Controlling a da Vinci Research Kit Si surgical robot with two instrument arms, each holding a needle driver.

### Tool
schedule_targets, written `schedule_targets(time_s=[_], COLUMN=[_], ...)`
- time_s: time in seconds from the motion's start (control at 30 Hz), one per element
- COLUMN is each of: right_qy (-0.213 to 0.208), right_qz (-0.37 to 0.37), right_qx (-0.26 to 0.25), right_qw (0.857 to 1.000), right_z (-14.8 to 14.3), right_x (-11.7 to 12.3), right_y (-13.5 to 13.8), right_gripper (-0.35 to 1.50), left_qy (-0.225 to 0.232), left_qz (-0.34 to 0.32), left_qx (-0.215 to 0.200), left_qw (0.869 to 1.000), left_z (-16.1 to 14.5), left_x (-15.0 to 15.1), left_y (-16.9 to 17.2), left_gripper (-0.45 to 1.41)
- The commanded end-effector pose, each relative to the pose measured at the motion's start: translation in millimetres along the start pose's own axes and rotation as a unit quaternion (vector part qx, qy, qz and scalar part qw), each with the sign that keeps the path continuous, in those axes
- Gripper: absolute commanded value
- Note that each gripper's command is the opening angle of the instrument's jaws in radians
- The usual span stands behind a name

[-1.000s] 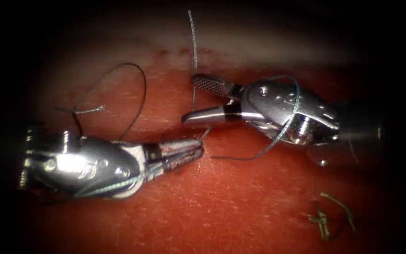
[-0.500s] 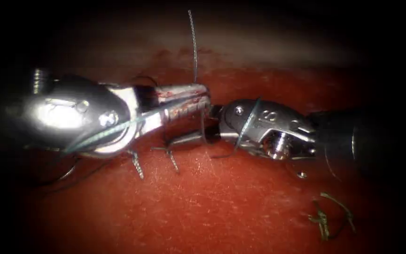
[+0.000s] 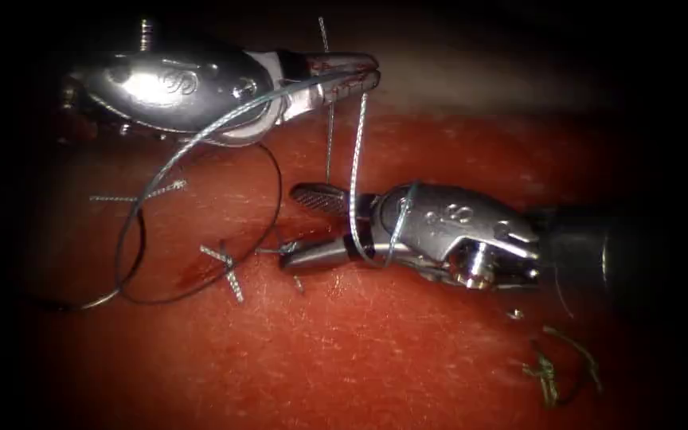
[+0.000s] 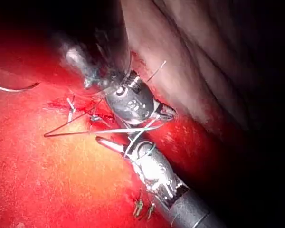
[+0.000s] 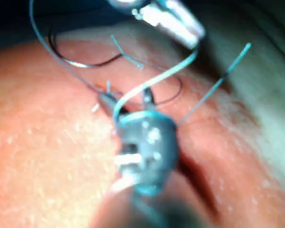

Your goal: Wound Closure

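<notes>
Two claws work over the tissue (image 3: 376,350) in my endoscope view. My left claw (image 3: 360,76), at upper centre, has its jaws closed on the thread (image 3: 355,159); compared with half a second ago it has risen and drawn the strand taut upward. From that grip the thread drops straight down and wraps around my right claw (image 3: 300,227) just behind its jaws, forming a loop about the wrist. My right claw's jaws stand parted, the upper serrated face exposed, the lower one resting near the tissue; I see nothing held between them. A second run of thread leaves the left claw's jaws, sweeps down and left in a wide loop (image 3: 133,239) over the tissue. A thin dark arc (image 3: 268,215), overlapping the loop, lies left of the right claw; I cannot tell whether it is the needle or more thread. Stitches with short knotted tails (image 3: 228,271) cross the cut (image 3: 193,275) left of the right claw, with red fluid (image 3: 189,279) pooled beside them. Cut ends of thread (image 3: 551,370) lie loose on the tissue at lower right. In my left wrist view the left claw (image 4: 166,113) grips the strand above the right claw (image 4: 104,141).
</notes>
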Motion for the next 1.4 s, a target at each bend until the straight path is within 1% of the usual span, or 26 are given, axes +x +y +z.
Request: schedule_targets(time_s=[0.03,0.07,0.17,0.2,0.33,0.4,0.43,0.53,0.77,0.87,0.9,0.97,1.1,1.4], right_qy=[0.005,0.01,0.021,0.03,0.059,0.086,0.094,0.107,0.15,0.167,0.177,0.188,0.199,0.209], right_qz=[0.001,0.001,0.003,0.007,0.024,0.039,0.042,0.046,0.06,0.069,0.075,0.083,0.097,0.103], right_qx=[0.003,0.006,0.015,0.025,0.038,0.044,0.046,0.048,0.014,-0.014,-0.034,-0.05,-0.065,-0.096], right_qw=[1.0,1.0,1.0,0.999,0.997,0.995,0.994,0.992,0.987,0.984,0.981,0.977,0.973,0.968], right_z=[0.5,0.4,0.3,0.3,-0.1,-0.3,-0.3,-0.5,-1.3,-1.6,-1.8,-2.0,-2.5,-2.8], right_x=[-0.4,-0.3,-0.1,-0.1,0.0,0.1,0.0,0.1,0.3,0.4,0.3,0.3,0.3,0.9], right_y=[-0.1,-0.1,-0.3,-0.5,-0.5,-0.4,-0.4,-0.3,0.9,1.8,2.5,3.1,3.8,5.1], right_gripper=[0.54,0.51,0.48,0.44,0.44,0.44,0.44,0.44,0.43,0.43,0.43,0.43,0.43,0.43], left_qy=[0.0,0.001,0.003,0.005,0.007,0.009,0.009,0.008,0.004,0.001,0.001,-0.001,-0.008,-0.004], left_qz=[0.0,0.002,0.0,0.001,0.003,0.003,0.001,0.003,0.01,0.012,0.013,0.014,0.016,0.018], left_qx=[-0.002,-0.003,-0.005,-0.006,-0.009,-0.01,-0.011,-0.012,-0.018,-0.021,-0.023,-0.026,-0.035,-0.041], left_qw=[1.0,1.0,1.0,1.0,1.0,1.0,1.0,1.0,1.0,1.0,1.0,1.0,0.999,0.999], left_z=[1.0,1.4,2.0,2.5,3.0,3.1,3.1,2.8,2.0,1.4,1.0,0.5,-0.6,-2.2], left_x=[-1.2,-2.2,-3.4,-4.1,-5.4,-6.9,-7.2,-8.0,-9.1,-9.3,-9.3,-9.2,-9.3,-9.4], left_y=[0.9,1.1,1.2,1.2,1.2,1.6,1.8,2.1,3.8,5.1,5.9,6.7,7.9,8.7], left_gripper=[-0.35,-0.35,-0.35,-0.35,-0.35,-0.35,-0.35,-0.35,-0.35,-0.35,-0.35,-0.35,-0.35,-0.35])
